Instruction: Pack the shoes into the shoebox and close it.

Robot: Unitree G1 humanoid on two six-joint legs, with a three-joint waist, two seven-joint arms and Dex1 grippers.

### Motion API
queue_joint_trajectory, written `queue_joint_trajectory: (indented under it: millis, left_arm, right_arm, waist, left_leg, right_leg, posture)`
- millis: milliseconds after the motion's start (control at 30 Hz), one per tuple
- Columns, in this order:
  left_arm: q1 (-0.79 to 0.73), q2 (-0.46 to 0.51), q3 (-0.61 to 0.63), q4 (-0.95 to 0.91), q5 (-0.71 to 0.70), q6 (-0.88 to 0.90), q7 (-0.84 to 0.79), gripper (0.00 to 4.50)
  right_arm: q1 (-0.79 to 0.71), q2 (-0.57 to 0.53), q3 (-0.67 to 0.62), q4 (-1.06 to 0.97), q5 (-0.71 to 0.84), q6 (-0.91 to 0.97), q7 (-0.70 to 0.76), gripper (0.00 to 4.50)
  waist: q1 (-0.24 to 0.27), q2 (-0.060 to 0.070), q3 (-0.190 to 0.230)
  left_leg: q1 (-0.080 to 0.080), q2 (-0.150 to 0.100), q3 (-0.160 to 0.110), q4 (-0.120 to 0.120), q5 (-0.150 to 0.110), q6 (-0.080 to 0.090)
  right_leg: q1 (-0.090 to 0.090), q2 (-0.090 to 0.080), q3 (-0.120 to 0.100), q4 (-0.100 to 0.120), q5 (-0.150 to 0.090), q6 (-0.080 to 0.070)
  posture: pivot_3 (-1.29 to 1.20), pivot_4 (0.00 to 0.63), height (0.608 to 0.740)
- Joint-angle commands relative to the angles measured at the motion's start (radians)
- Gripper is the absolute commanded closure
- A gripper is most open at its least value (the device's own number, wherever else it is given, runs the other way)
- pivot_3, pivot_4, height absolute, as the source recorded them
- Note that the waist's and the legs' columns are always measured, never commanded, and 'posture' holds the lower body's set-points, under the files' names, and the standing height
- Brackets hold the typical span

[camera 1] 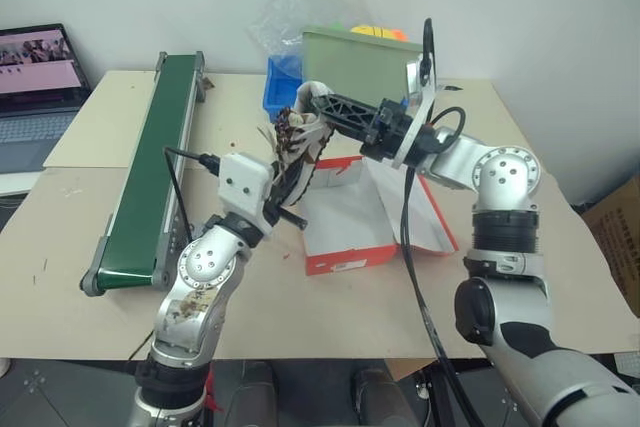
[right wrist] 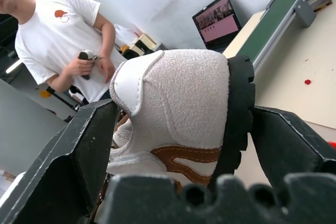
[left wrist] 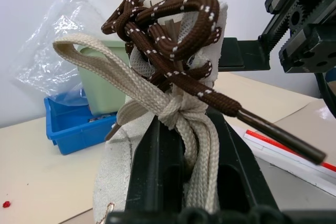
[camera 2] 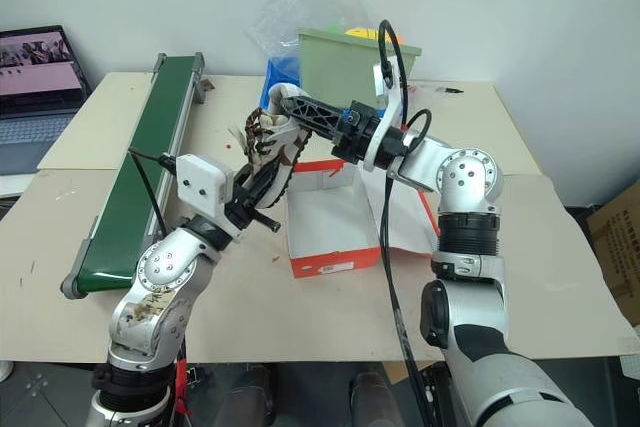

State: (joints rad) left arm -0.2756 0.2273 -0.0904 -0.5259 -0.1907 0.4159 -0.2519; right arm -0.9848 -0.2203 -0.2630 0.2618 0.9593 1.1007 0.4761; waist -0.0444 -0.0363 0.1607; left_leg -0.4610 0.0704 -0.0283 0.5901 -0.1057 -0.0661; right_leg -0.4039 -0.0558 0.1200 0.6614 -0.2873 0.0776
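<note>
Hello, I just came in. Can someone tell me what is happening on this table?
A humanoid robot holds one whitish shoe in the air with both arms, above the open red shoebox. The left gripper is shut on the shoe's laces. The right gripper has its wide jaws around the heel. The shoe is not yet in the box, and the lid is open. A person stands in the background.
</note>
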Motion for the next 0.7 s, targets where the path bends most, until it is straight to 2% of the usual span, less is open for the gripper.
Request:
queue_joint_trajectory:
  millis: [33, 200, 333, 367, 533, 700]
  left_arm:
    - [-0.055, -0.006, -0.017, -0.021, 0.006, -0.021, -0.014, 4.22]
    - [-0.092, -0.008, -0.008, -0.029, 0.002, -0.002, -0.009, 4.22]
    - [-0.093, -0.009, -0.008, -0.031, 0.002, 0.001, -0.008, 4.25]
    - [-0.092, -0.009, -0.007, -0.032, 0.003, 0.001, -0.007, 4.25]
    - [-0.088, -0.009, -0.001, -0.031, 0.002, 0.004, -0.007, 4.25]
    - [-0.081, -0.035, 0.033, -0.04, -0.044, 0.031, 0.002, 4.25]
  right_arm:
    - [-0.03, 0.014, 0.01, -0.033, -0.008, -0.031, 0.016, 0.0]
    - [-0.019, 0.024, 0.029, -0.03, -0.032, -0.054, 0.016, 0.0]
    - [-0.021, 0.029, 0.022, -0.012, -0.042, -0.069, 0.014, 0.91]
    - [-0.023, 0.03, 0.02, -0.009, -0.044, -0.073, 0.015, 1.34]
    - [-0.028, 0.03, 0.017, -0.002, -0.05, -0.08, 0.023, 2.62]
    - [-0.036, 0.034, 0.015, 0.005, -0.058, -0.088, 0.027, 3.37]
  waist:
    - [0.0, 0.0, 0.0]
    - [0.0, 0.0, 0.0]
    - [0.0, 0.0, 0.0]
    - [0.0, 0.0, 0.0]
    - [0.0, 0.0, 0.0]
    - [-0.001, 0.0, 0.0]
  left_leg:
    - [0.0, 0.0, 0.0, 0.0, 0.0, 0.0]
    - [0.0, 0.0, 0.0, 0.0, 0.0, 0.0]
    - [0.0, 0.0, 0.0, 0.0, 0.0, 0.0]
    - [0.0, 0.0, 0.0, 0.0, 0.0, 0.0]
    - [0.0, 0.0, 0.0, 0.0, 0.0, 0.0]
    - [0.0, 0.0, 0.0, 0.0, 0.0, 0.0]
  right_leg:
    - [0.0, 0.0, 0.0, 0.0, 0.0, 0.0]
    - [0.0, 0.0, 0.0, 0.0, 0.0, 0.0]
    - [0.0, 0.0, 0.0, 0.0, 0.0, 0.0]
    - [0.0, 0.0, 0.0, 0.0, 0.0, 0.0]
    - [0.0, 0.0, 0.0, 0.0, 0.0, 0.0]
    - [0.0, 0.0, 0.0, 0.0, 0.0, 0.0]
  posture:
    - [0.0, 0.15, 0.74]
    - [0.0, 0.15, 0.74]
    - [0.0, 0.15, 0.74]
    - [0.0, 0.15, 0.74]
    - [0.0, 0.15, 0.74]
    - [0.0, 0.15, 0.74]
